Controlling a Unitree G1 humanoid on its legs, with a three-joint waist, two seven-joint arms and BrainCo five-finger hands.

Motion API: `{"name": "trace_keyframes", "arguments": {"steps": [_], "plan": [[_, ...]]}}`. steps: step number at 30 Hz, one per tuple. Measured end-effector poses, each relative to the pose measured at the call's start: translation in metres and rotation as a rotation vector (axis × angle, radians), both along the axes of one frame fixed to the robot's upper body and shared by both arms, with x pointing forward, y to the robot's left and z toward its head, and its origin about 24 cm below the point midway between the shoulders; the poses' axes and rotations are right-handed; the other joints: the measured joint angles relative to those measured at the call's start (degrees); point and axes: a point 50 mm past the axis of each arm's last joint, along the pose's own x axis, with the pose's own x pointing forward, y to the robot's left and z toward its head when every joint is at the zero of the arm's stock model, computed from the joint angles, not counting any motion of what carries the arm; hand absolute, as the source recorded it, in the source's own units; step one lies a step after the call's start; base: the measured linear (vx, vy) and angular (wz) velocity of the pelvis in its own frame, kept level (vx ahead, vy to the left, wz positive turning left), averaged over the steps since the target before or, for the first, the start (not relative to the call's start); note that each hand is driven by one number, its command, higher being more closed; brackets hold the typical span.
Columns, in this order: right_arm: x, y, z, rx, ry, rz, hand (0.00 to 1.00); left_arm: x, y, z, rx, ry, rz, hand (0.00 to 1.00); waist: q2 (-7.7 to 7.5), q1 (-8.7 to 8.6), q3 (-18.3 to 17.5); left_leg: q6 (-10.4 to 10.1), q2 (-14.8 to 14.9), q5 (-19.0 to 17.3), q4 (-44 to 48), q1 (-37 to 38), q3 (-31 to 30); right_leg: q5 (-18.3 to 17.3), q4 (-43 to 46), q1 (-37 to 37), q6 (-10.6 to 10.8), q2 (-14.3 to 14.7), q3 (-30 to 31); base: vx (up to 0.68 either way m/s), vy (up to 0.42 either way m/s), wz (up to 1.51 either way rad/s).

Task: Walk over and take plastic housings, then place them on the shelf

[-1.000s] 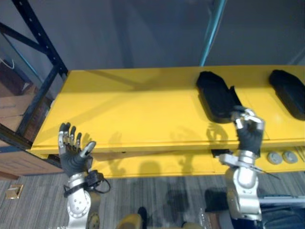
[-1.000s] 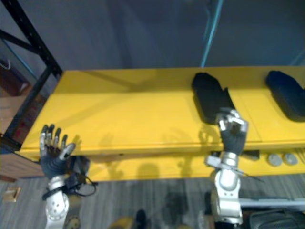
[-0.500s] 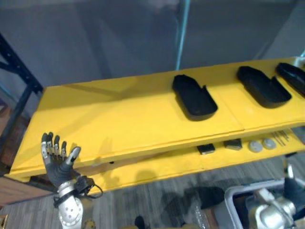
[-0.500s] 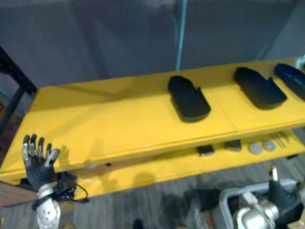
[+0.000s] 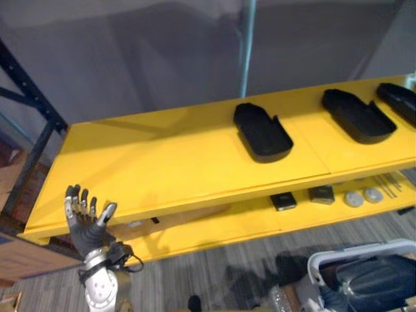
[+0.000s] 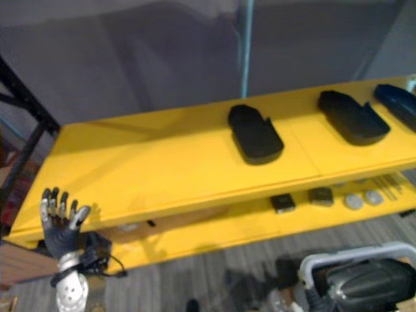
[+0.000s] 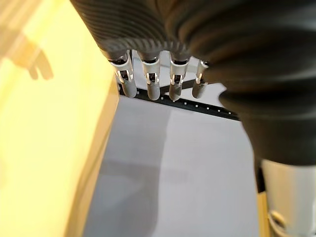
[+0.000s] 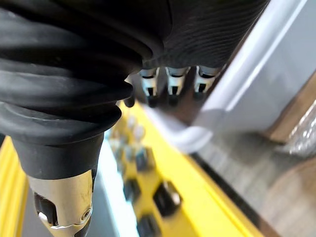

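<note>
Three black plastic housings lie on the yellow shelf (image 5: 162, 162): one near the middle (image 5: 262, 132), a second further right (image 5: 358, 116), a third at the right edge (image 5: 398, 101). My left hand (image 5: 86, 221) is raised before the shelf's front left corner, open, palm facing away from me, holding nothing. In its wrist view its fingers (image 7: 150, 84) hang straight beside the shelf's edge. My right hand's fingers (image 8: 170, 81) look straight and hold nothing, close to a white bin rim (image 8: 187, 138). A dark shape (image 5: 377, 283) sits inside the white-rimmed bin (image 5: 354, 253) at the lower right.
A lower yellow shelf carries two small black blocks (image 5: 283, 201) and grey discs (image 5: 354, 198). A dark rack upright (image 5: 32, 97) stands at the left, with a teal post (image 5: 247, 45) behind the shelf. A brown box (image 5: 29, 260) sits low at the left.
My right hand has left the middle housing on the shelf and dropped to the lower right by the bin. The camera has turned right. My left hand stays raised and open.
</note>
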Motion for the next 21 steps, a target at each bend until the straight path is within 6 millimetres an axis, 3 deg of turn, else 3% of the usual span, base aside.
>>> {"name": "trace_keyframes", "arguments": {"steps": [3,9,13,18,19,21], "plan": [[0.016,0.001,0.006,-0.025,-0.052,0.059,0.0,-0.002,0.007,-0.012,0.012,0.077,0.1,0.0,-0.46,0.93,0.15,0.25,-0.03,0.33,0.0,-0.03,-0.77,-0.02,-0.57,0.86,-0.04,0.06,-1.16,0.01,-0.012,0.14],[0.026,-0.006,0.024,-0.134,-0.145,0.068,0.0,-0.015,0.023,-0.001,0.036,0.031,0.204,0.0,-2.54,1.47,-0.14,0.23,-0.3,1.04,0.03,-1.09,-2.95,0.13,-0.21,0.94,-0.02,0.01,-2.72,0.02,-0.003,0.2],[0.047,-0.007,0.061,-0.225,-0.326,0.068,0.0,-0.015,0.021,0.01,0.046,-0.02,0.192,0.0,-2.54,1.5,-0.1,0.53,-0.63,1.3,0.01,-0.98,-3.08,0.13,0.45,0.82,-0.02,-0.38,-2.64,-0.03,0.017,0.01],[0.061,0.0,0.091,-0.274,-0.469,0.096,0.0,-0.014,0.018,0.018,0.051,-0.055,0.175,0.0,-2.14,1.47,0.1,0.59,-0.49,0.86,-0.01,-1.04,-2.76,-0.28,0.55,0.72,-0.58,-0.27,-2.46,-0.08,0.001,-0.05],[0.075,0.007,0.13,-0.331,-0.64,0.151,0.0,-0.013,0.012,0.025,0.041,-0.095,0.145,0.0,-2.9,1.36,-0.28,0.76,-0.43,2.49,-0.01,-1.94,-1.5,1.31,0.02,-0.41,0.0,-0.39,-2.47,0.0,0.0,0.0],[0.075,0.007,0.13,-0.331,-0.64,0.151,0.0,-0.013,0.012,0.025,0.041,-0.095,0.145,0.0,-2.87,1.37,-0.39,0.76,-0.43,2.49,-0.01,-1.94,-1.5,1.31,0.02,-0.4,0.0,-0.39,-2.48,0.0,0.0,0.0]]}}
